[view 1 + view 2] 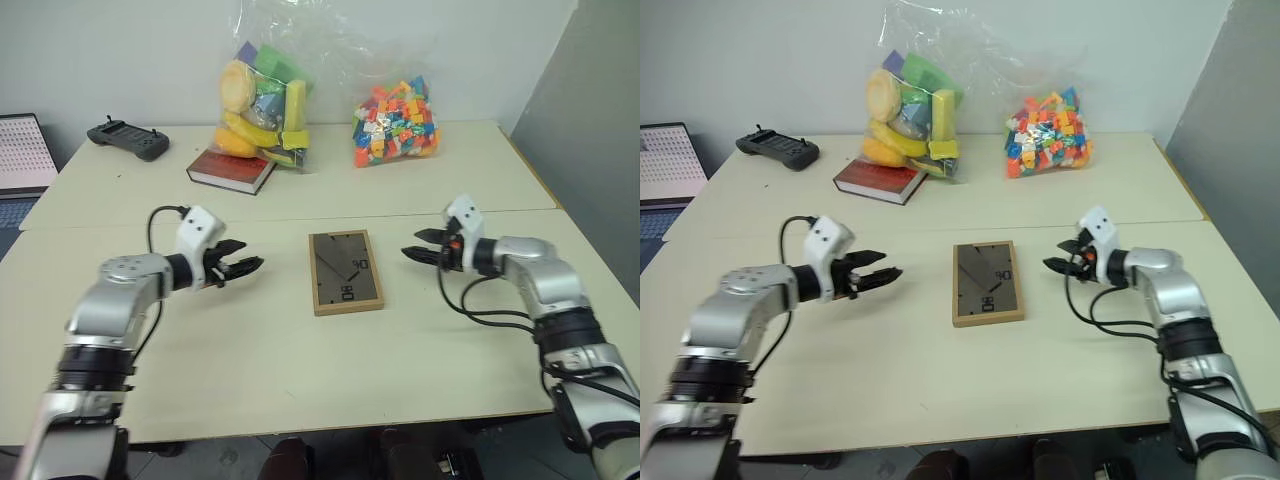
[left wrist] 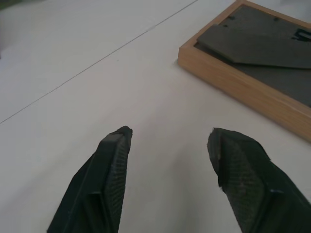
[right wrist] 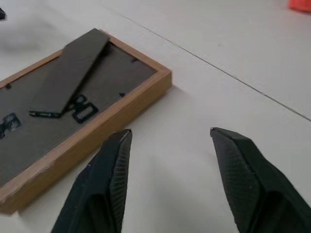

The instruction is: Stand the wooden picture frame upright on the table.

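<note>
Two grippers sit on my screens, one to each side of the wooden picture frame [image 1: 346, 271], a small rectangle with a light wood border that lies flat, face down, on the pale cream tabletop [image 1: 300, 350]. Its dark brown back is up, with the fold-out stand [image 3: 73, 68] folded flat against it and small black clips beside it. The frame rests just on my side of the seam line that runs across the tabletop.

The left gripper [image 1: 252, 266] hovers to the left of the frame, pointing toward it, well apart from its edge. In the left wrist view I see its two black fingers [image 2: 104, 170] spread with a clear gap and nothing between them, the bare tabletop below and the frame's corner beyond. The right gripper [image 1: 412, 253] hovers on the frame's other side, pointing at it, near but not touching. Its fingers [image 3: 112, 165] are likewise parted and empty, with the frame's wooden edge just ahead.

At the far side of the tabletop I see a red-covered book [image 1: 232, 170], a clear plastic bag of yellow and green foam shapes [image 1: 262, 105] resting partly on it, a clear bag of small coloured blocks [image 1: 395, 125], and a black handheld controller [image 1: 128, 137].
</note>
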`<state>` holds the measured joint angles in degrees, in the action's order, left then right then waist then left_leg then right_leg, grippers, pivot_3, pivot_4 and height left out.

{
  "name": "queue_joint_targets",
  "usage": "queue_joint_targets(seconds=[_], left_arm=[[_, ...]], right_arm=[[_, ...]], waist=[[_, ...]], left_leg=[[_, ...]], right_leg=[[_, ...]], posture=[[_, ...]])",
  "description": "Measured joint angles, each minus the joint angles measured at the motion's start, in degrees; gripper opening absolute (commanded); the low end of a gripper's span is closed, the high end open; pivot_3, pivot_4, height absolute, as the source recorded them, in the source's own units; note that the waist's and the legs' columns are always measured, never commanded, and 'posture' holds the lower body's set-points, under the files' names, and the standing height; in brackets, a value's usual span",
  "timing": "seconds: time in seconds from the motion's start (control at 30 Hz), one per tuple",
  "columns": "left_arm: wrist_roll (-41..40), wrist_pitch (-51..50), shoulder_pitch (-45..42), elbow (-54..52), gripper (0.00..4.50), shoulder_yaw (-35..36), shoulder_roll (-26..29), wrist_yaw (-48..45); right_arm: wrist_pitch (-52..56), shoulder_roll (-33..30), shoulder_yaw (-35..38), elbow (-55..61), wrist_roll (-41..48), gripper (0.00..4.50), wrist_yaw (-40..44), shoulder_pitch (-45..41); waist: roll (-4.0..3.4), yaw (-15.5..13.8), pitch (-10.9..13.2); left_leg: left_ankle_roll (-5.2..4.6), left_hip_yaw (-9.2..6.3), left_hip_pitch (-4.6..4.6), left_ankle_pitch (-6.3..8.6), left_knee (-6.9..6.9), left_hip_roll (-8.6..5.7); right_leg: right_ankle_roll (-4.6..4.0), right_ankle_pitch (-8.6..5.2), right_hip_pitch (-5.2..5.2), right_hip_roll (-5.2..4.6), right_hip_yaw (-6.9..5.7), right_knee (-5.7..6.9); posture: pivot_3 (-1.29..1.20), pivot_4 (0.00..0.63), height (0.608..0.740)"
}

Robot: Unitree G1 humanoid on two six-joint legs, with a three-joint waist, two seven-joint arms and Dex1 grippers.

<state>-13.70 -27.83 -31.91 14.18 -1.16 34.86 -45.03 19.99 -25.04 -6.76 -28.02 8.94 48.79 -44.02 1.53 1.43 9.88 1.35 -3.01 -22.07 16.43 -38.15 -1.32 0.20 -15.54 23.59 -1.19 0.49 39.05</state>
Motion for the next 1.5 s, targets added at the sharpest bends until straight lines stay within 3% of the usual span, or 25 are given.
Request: queue_joint_targets(seconds=[0.23, 0.33, 0.6, 0.7, 0.9, 1.17, 1.23, 1.27, 1.43, 1.5], left_arm=[[4.7, 4.7, -0.8, 5.6, 0.58, -3.9, -6.2, 3.6], [5.1, 4.8, -0.5, 5.1, 0.01, -4.6, -6.1, 2.8], [6.2, 4.5, 0.3, 2.9, 0.01, -5.6, -6.4, 1.5], [6.6, 3.2, 2.6, -1.9, 0.01, -7.1, -5.0, -0.7], [6.8, -1.4, 6.8, -11.0, 0.01, -7.9, 1.5, -6.4], [3.0, -11.3, 15.6, -26.9, 0.01, -8.3, 17.3, -17.3], [-0.3, -12.3, 21.3, -30.1, 0.01, -5.5, 21.1, -20.4], [-3.1, -14.0, 24.2, -30.6, 0.4, -3.1, 22.5, -22.2], [-16.5, -30.3, 27.2, -29.2, 1.3, 6.1, 20.7, -23.8], [-26.0, -44.0, 24.2, -27.8, 1.73, 13.4, 15.1, -21.9]], right_arm=[[-6.0, 4.9, -2.4, -9.3, -4.7, 0.19, -3.9, -1.9], [-7.2, 6.2, -2.5, -10.6, -5.5, 0.0, -3.8, -2.9], [-7.8, 8.4, -3.0, -10.8, -5.8, 0.0, -2.4, -2.9], [-3.7, 8.6, -3.1, -6.0, -4.7, 0.0, -0.1, -1.2], [3.1, 5.9, -6.4, 5.6, -3.7, 0.0, 6.4, 3.7], [7.1, 2.7, -9.8, 15.1, -3.7, 0.0, 9.1, 6.2], [7.1, -0.1, -10.1, 16.4, -3.9, 0.0, 9.5, 7.8], [7.1, -2.4, -10.0, 17.0, -3.9, 0.0, 9.9, 9.1], [7.1, -5.7, -9.3, 20.6, -3.7, 0.0, 10.3, 12.1], [6.2, -5.6, -9.3, 21.0, -3.9, 0.0, 9.5, 12.3]], waist=[[0.0, 0.3, 0.0], [-0.01, 0.4, 0.0], [-0.01, 0.3, 0.0], [-0.02, 0.4, 0.0], [-0.04, 0.5, -0.1], [-0.05, 0.5, -0.1], [-0.06, 0.4, -0.1], [-0.08, 0.4, -0.1], [-0.05, 0.4, 0.0], [-0.05, 0.3, 0.0]], left_leg=[[0.16, 0.17, -0.02, -0.09, 0.01, 0.0], [0.16, 0.16, -0.03, -0.09, 0.03, 0.0], [0.16, 0.16, -0.02, -0.09, 0.02, -0.01], [0.16, 0.16, -0.02, -0.09, 0.03, -0.01], [-0.06, 0.14, 0.05, 0.03, 0.07, -0.01], [-0.08, 0.04, 0.08, 0.05, 0.12, -0.02], [-0.09, 0.05, 0.1, 0.05, 0.12, -0.03], [-0.09, 0.06, 0.09, 0.06, 0.14, -0.03], [-0.15, -0.1, 0.09, 0.09, 0.09, -0.01], [-0.15, -0.21, 0.15, 0.09, 0.02, -0.01]], right_leg=[[0.01, 0.0, 0.11, -0.01, 0.17, 0.01], [0.0, 0.0, 0.14, 0.0, 0.17, 0.05], [0.01, 0.0, 0.13, -0.01, 0.18, 0.06], [0.01, 0.0, 0.14, -0.01, 0.22, 0.03], [0.0, 0.0, 0.15, 0.02, 0.25, 0.09], [0.0, -0.01, 0.11, 0.03, 0.25, 0.02], [0.0, -0.02, 0.1, 0.03, 0.26, -0.02], [-0.01, -0.02, 0.09, 0.02, 0.24, -0.03], [0.01, -0.02, 0.05, 0.04, 0.07, 0.03], [0.02, -0.03, -0.09, 0.05, -0.07, 0.04]], posture=[[0.0, 0.15, 0.74], [0.0, 0.15, 0.74], [0.0, 0.15, 0.74], [0.0, 0.15, 0.74], [0.0, 0.15, 0.74], [0.0, 0.15, 0.74], [0.0, 0.15, 0.74], [0.0, 0.15, 0.74], [0.0, 0.15, 0.74], [0.0, 0.15, 0.74]])
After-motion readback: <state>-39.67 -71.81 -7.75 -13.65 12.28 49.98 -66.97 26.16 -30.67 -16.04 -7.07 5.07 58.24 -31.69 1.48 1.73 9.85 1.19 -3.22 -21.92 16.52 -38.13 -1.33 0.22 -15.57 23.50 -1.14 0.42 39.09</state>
